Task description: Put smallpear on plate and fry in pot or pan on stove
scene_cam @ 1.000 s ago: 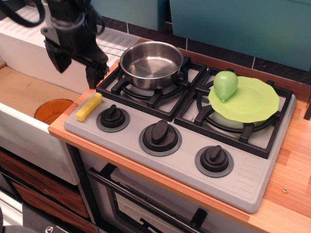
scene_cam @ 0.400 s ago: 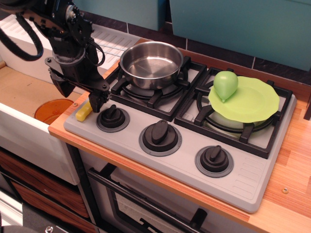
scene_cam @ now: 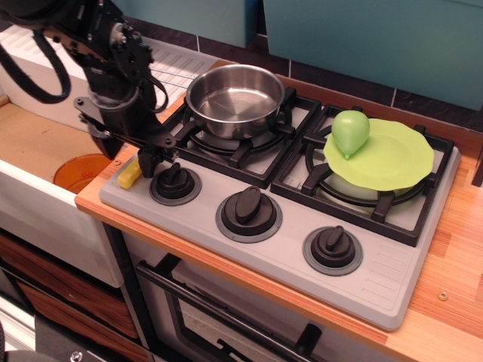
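Note:
The yellow fry (scene_cam: 128,176) lies on the stove's (scene_cam: 377,279) front-left corner, partly hidden by my gripper (scene_cam: 127,155). The gripper is lowered over it with its black fingers (scene_cam: 148,161) apart on either side of the fry, and I cannot tell whether they touch it. The light-green smallpear (scene_cam: 350,131) rests on the left edge of the lime-green plate (scene_cam: 392,162), which sits on the right burner. The steel pot (scene_cam: 235,98) stands on the left burner and holds nothing.
Three black knobs (scene_cam: 248,207) line the stove's front. A sink with an orange disc (scene_cam: 79,172) in it lies to the left. The wooden counter (scene_cam: 453,264) runs along the right. A teal wall stands behind.
My gripper has come down from above the stove's back-left corner to the fry, now straddling it. The fry, pear, plate and pot have not moved.

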You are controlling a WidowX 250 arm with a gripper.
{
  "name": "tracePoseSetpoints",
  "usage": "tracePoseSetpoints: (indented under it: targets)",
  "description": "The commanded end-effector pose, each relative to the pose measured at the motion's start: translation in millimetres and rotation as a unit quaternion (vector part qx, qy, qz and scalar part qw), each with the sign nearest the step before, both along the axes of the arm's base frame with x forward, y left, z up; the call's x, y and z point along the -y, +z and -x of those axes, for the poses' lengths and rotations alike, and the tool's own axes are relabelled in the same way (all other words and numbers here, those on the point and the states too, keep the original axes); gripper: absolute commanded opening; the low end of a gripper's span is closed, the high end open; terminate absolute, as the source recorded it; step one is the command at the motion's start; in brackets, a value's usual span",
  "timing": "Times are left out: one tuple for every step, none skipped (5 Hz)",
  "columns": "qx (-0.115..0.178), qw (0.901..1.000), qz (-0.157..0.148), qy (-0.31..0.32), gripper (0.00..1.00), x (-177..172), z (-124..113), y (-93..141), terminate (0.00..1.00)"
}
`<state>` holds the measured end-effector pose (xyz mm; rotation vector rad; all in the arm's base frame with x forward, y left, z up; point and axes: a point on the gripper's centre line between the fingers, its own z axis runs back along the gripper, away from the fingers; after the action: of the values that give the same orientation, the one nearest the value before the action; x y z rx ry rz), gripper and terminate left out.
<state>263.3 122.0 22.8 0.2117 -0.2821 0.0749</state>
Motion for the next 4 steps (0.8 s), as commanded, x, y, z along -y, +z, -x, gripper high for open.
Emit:
tracePoseSetpoints:
  targets:
    - [-0.010,0.9999,0.006,0.000,0.00,7,-8,2,0.00]
    - [-0.018,0.9996,0.019,-0.002,0.00,9,-12,4,0.00]
    - [-0.022,0.9994,0.025,-0.008,0.00,9,-12,7,0.00]
    - [-0.033,0.9992,0.017,-0.010,0.00,5,-11,28,0.00]
